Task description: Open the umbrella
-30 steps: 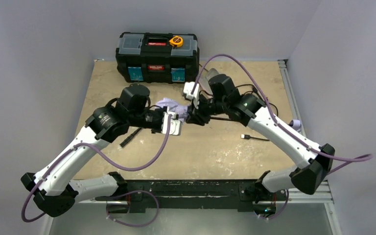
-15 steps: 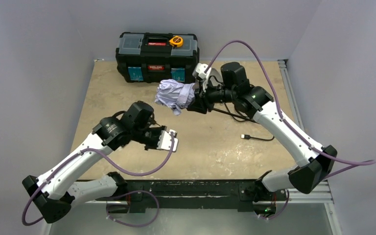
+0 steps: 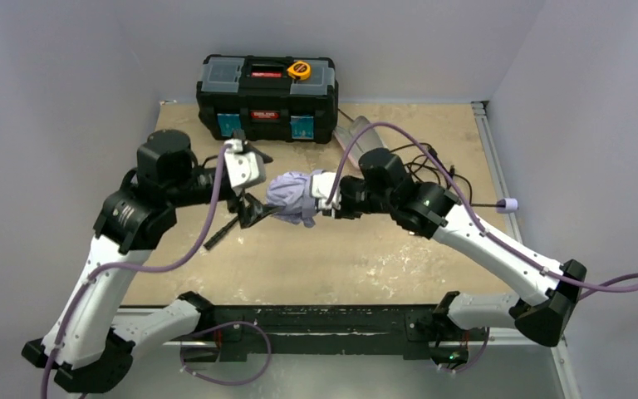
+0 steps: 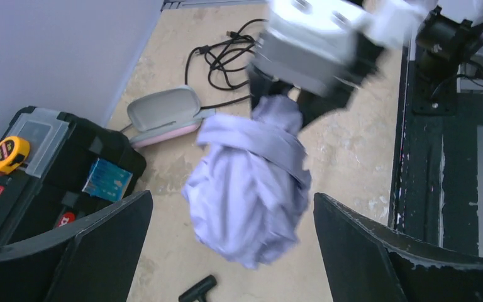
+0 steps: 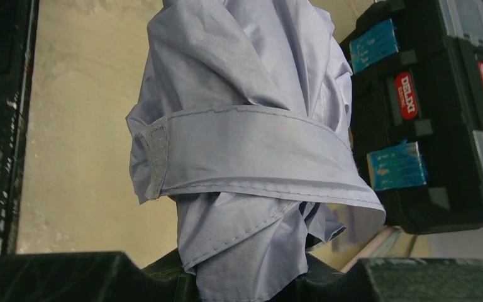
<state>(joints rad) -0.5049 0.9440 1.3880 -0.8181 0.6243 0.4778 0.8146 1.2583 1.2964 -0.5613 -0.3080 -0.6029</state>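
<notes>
The umbrella (image 3: 292, 196) is a folded bundle of pale lavender fabric held above the table, with a fabric strap (image 5: 251, 151) wrapped round it. My right gripper (image 3: 326, 199) is shut on its right end; the fabric fills the jaws (image 5: 251, 277). A thin black shaft runs right behind that arm to the small pale handle (image 3: 511, 204). My left gripper (image 3: 253, 211) stands wide open just left of the bundle. In the left wrist view the umbrella (image 4: 251, 182) hangs ahead of the left gripper (image 4: 233, 251), touching neither finger.
A black toolbox (image 3: 267, 96) with a yellow tape measure (image 3: 299, 69) stands at the back. A grey-pink case (image 4: 163, 113) and black cables (image 4: 226, 56) lie behind the right arm. A black stick-like tool (image 3: 220, 234) lies on the table below the left gripper.
My left gripper opened wide and swung from the table's front up to the umbrella's left end. The right arm turned the umbrella a little.
</notes>
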